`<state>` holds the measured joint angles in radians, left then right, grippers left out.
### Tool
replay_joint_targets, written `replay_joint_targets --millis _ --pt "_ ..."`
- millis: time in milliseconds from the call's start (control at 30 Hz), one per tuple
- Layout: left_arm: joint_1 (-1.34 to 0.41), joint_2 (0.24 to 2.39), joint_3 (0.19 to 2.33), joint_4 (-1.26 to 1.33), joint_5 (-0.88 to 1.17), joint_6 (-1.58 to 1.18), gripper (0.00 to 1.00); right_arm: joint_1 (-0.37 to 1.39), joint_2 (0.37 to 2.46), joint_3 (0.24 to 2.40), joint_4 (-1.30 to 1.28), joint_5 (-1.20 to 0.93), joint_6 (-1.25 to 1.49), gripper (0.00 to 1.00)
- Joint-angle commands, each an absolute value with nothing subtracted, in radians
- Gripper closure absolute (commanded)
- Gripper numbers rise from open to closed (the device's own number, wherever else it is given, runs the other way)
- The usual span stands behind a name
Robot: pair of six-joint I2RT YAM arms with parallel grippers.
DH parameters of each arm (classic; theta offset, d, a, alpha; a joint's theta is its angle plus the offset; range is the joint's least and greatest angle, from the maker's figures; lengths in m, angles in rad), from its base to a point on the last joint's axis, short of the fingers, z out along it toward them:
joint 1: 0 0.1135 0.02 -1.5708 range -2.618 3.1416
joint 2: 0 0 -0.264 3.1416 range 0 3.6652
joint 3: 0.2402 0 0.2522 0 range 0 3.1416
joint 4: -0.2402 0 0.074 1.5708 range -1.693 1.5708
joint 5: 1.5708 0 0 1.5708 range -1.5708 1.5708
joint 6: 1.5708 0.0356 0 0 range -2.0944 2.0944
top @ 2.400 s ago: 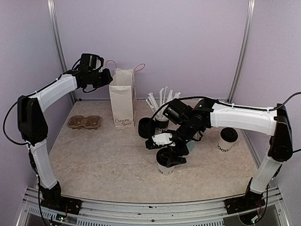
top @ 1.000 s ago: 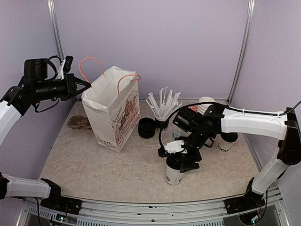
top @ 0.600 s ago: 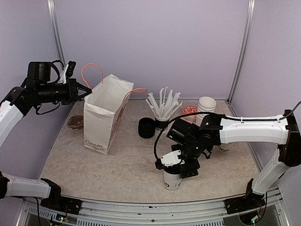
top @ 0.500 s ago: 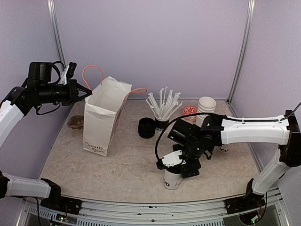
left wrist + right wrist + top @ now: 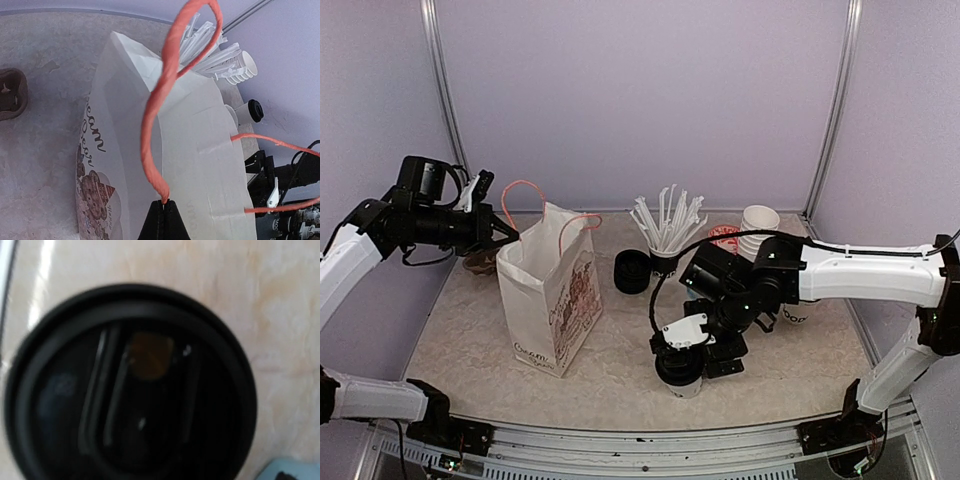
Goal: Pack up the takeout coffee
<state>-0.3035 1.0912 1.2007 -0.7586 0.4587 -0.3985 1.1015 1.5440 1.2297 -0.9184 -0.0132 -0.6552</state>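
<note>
A: Left side?
B: left fingers are pinched fully together on one orange handle of the paper bag, right where the loop meets the rim. The bag is tilted, mouth open, at left-centre of the bench. The other handle loop hangs free.
A: Right side?
B: right fingers sit directly over the near coffee cup, which is upright at front-centre of the bench. The wrist view is filled by its black lid, blurred, with no fingertips in frame. They stand wide open. Can't tell whether they have hold of the cup.
A: Other coffee?
B: second coffee cup stands behind the right arm, mostly hidden, with a bit of black print showing. The left wrist view catches it past the bag's rim. Both cups are outside the bag and well apart from it.
A: Rest of the bench?
B: Cup of wrapped straws at back centre, with a stack of black lids just beside it on the left. Stack of plain white cups at back right. Brown pulp carrier sits behind the bag, partly hidden by it.
</note>
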Motion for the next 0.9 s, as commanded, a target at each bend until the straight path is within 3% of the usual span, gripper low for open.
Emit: replay_joint_targets --millis 0,300,867 --pt "-0.296 1.072 1.163 -0.749 0.431 -0.384 1.00 1.110 1.534 1.275 -0.935 -0.110 -0.623 0.00" --pt "-0.296 1.070 1.133 -0.731 0.435 -0.377 1.00 1.090 1.571 1.289 -0.936 -0.222 -0.608 0.00" --pt "-0.295 1.051 1.114 -0.718 0.451 -0.374 1.00 1.065 1.631 1.261 -0.955 -0.179 -0.596 0.00"
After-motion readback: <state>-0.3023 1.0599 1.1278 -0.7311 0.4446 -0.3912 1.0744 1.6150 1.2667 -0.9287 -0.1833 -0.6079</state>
